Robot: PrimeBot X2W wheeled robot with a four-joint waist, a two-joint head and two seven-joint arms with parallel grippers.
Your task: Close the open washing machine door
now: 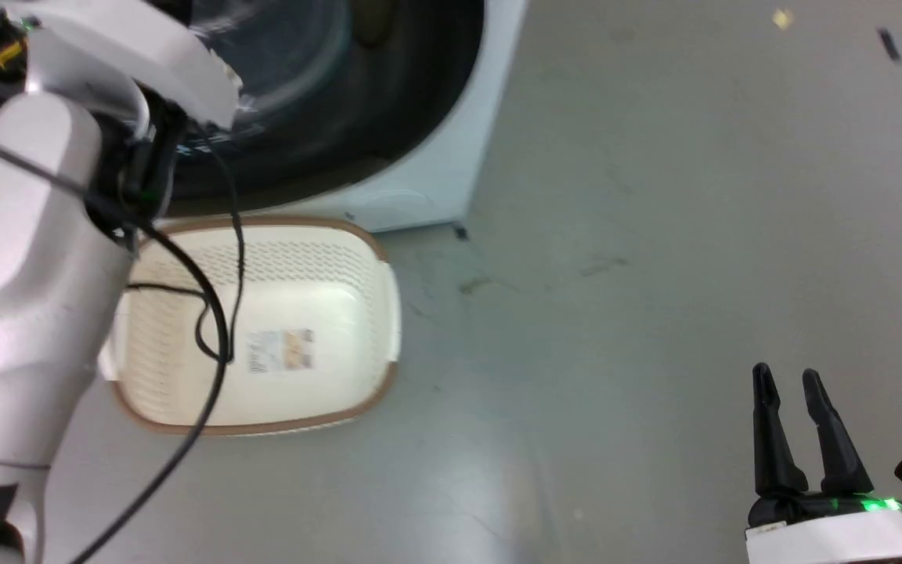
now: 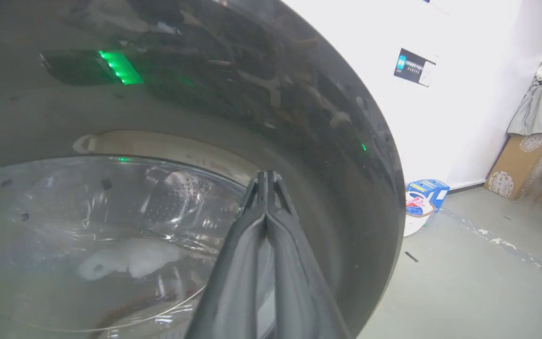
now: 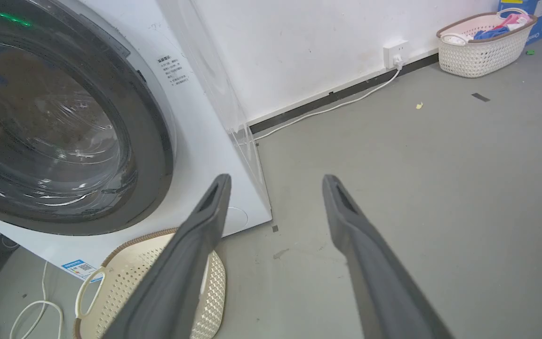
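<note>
Black fingers of the left gripper (image 2: pixel 266 175) are pressed together, empty, tips at the washing machine door (image 2: pixel 252 94), nearly flush. The right gripper (image 1: pixel 786 376) is held spread, empty. Tips could be skidded off its glossy rim, latch left uncaught.

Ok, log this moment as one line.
left gripper shut, tips at washing machine door rim | right gripper open, over floor | door looks flush, latch unconfirmed | laundry basket on floor

I see the grey floor (image 1: pixel 654 274) carrying the white washing machine (image 1: pixel 435 172). A cream laundry basket (image 1: pixel 388 329) stands just before it, and a white cable (image 3: pixel 327 109) lies near the wall.
</note>
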